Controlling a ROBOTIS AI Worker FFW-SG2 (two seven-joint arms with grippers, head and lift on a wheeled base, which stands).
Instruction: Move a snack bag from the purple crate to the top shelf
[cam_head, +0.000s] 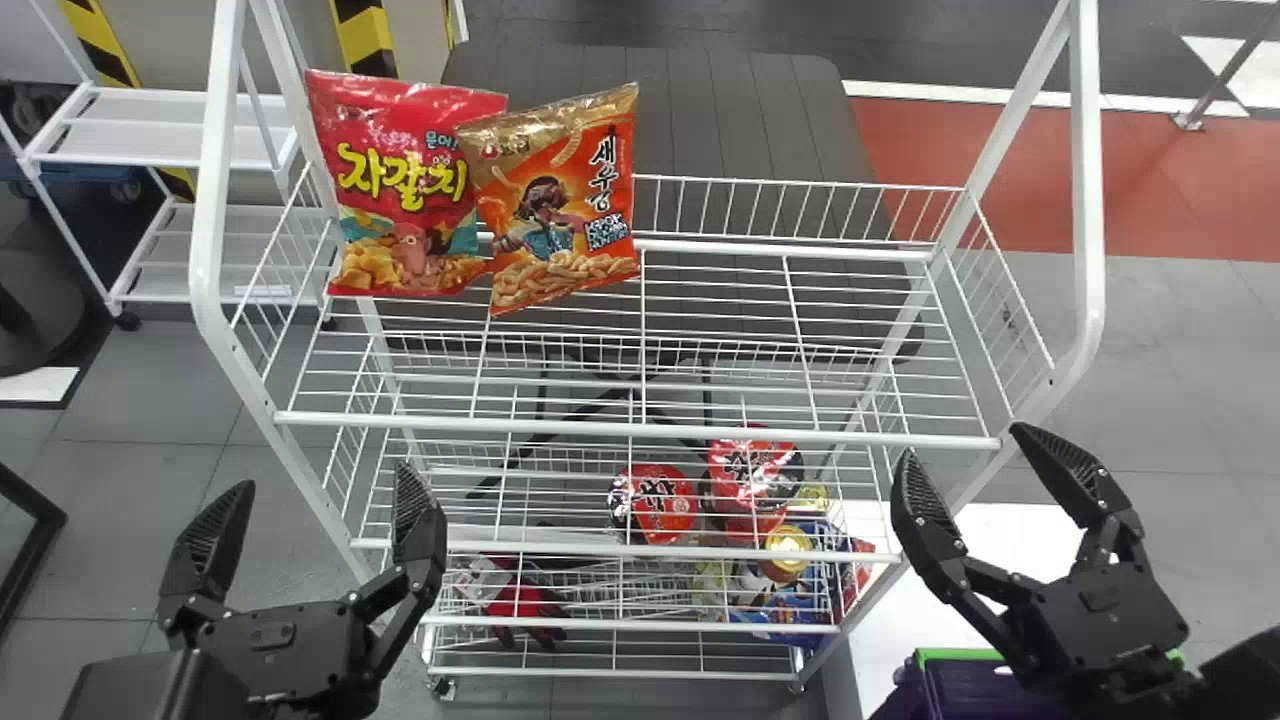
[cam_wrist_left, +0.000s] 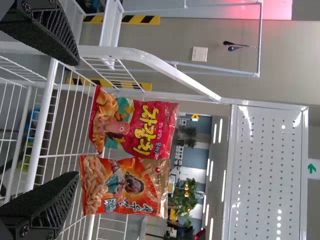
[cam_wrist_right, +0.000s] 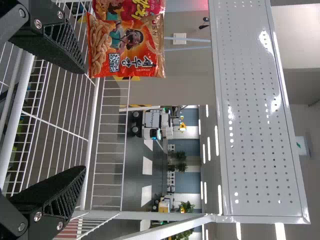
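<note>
Since snack bags (cam_head: 568, 215) probably crush easily, we'd pinch a sealed edge with our wide-open, empty right gripper (cam_head: 966, 443), our left gripper (cam_head: 323, 476) likewise.

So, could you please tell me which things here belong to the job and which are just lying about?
For the job: purple crate, red snack bag, orange snack bag, top shelf, left gripper, right gripper.
Just lying about, lower down: red-topped cups, gold-topped can.

Purple crate (cam_head: 958, 655) partly cut off
</note>
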